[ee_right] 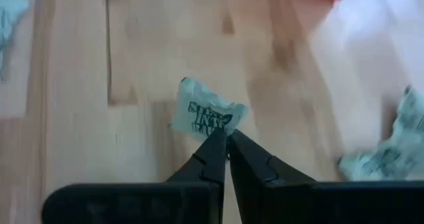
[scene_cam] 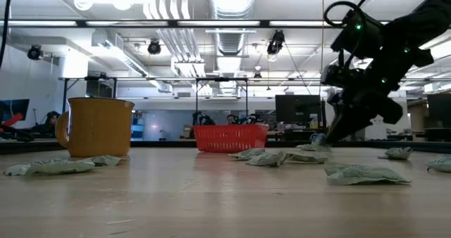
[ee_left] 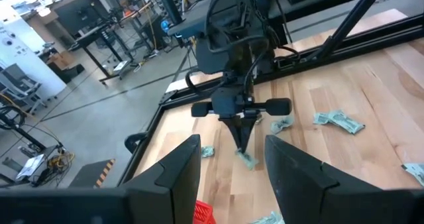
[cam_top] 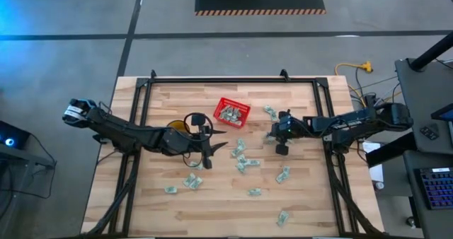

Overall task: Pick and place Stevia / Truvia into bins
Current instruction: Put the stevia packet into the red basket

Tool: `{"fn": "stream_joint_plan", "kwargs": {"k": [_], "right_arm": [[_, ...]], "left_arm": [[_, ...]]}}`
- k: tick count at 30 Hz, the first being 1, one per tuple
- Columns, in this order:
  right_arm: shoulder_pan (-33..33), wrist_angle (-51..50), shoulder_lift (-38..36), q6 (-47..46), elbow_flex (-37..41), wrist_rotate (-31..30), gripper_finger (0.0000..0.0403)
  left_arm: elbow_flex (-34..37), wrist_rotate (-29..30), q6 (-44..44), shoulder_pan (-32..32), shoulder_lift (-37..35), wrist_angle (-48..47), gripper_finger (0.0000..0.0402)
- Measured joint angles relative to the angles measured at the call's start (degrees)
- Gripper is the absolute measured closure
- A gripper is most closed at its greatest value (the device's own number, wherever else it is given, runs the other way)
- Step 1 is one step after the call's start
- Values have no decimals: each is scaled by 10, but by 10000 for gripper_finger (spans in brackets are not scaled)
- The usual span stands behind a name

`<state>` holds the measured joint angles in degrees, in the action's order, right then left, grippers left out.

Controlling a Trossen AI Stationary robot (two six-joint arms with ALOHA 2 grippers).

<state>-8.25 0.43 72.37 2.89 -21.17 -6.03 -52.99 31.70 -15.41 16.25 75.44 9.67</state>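
Note:
Many pale green and white Stevia / Truvia sachets (cam_top: pixel 242 161) lie flat and scattered on the wooden table. Some lie in the red latticed bin (cam_top: pixel 232 111), which stands at the far middle. My right gripper (ee_right: pixel 226 138) slants down just right of the bin and is shut on one sachet (ee_right: pixel 207 114). My left gripper (cam_top: pixel 218 141) hangs open above the table's middle, near a yellow mug (cam_top: pixel 177 126), with nothing between its fingers. My right gripper pinches one sachet by its near edge (ee_right: pixel 218 130) between the two fingertips, only at their free ends. The fingers slant down from the table's right side. The sachet sticks out beyond the tips, tilted; whether it is clear of the table (ee_left: pixel 246 159) I cannot tell.
Loose sachets (cam_top: pixel 283 174) lie near the right arm and toward the near edge (cam_top: pixel 282 216). The mug (scene_cam: pixel 95 127) stands left of the bin (scene_cam: pixel 230 137). A black frame (cam_top: pixel 212 80) runs along the table's far and side edges.

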Motion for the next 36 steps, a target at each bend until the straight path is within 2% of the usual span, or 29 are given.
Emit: {"fn": "stream_joint_plan", "kwargs": {"k": [7,13,15,22,26,30,36], "right_arm": [[0,71,-1,32,-27,-10,394],[-1,203,0,91,-33,-118,394],[-6,234,0,110,-37,-130,394],[-47,259,1,122,-60,-130,394],[-76,260,14,99,-69,-81,394],[-94,262,69,78,-89,-46,394],[-99,260,186,81,-154,-44,394]], "left_arm": [[0,0,0,0,0,0,250],[0,0,0,0,0,0,250],[0,0,0,0,0,0,250],[0,0,0,0,0,0,250],[0,0,0,0,0,1,250],[0,0,-1,0,0,2,250],[0,0,-1,0,0,1,250]]}}
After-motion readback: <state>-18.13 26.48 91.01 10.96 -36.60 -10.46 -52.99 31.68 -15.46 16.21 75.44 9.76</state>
